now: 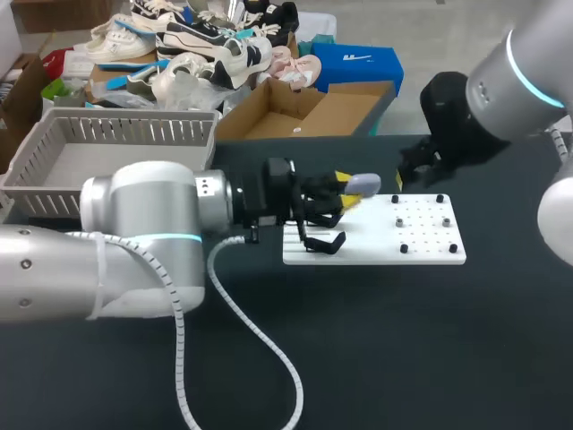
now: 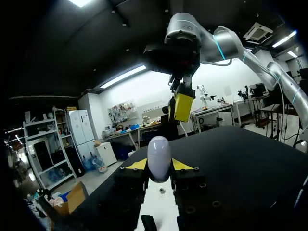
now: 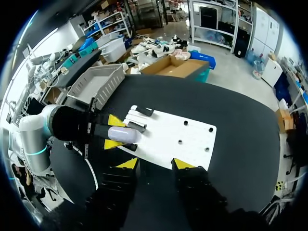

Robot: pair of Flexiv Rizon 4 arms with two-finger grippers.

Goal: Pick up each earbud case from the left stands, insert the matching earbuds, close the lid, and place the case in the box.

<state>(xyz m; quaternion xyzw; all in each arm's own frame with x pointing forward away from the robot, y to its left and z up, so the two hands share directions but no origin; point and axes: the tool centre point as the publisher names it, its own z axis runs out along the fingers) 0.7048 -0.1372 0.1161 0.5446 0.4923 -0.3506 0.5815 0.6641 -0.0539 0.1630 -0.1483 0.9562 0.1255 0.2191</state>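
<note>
Left gripper clamped on earbud case, long axis along fingers; right gripper (open, empty) just ahead, above

Silver-grey arms, teal light rings, white coiled cable, black end effectors, yellow fingertips

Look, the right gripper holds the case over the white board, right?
No, the left gripper holds the case over the white board, clamped from both sides, as the left wrist view shows. The right gripper is open and empty.
</note>
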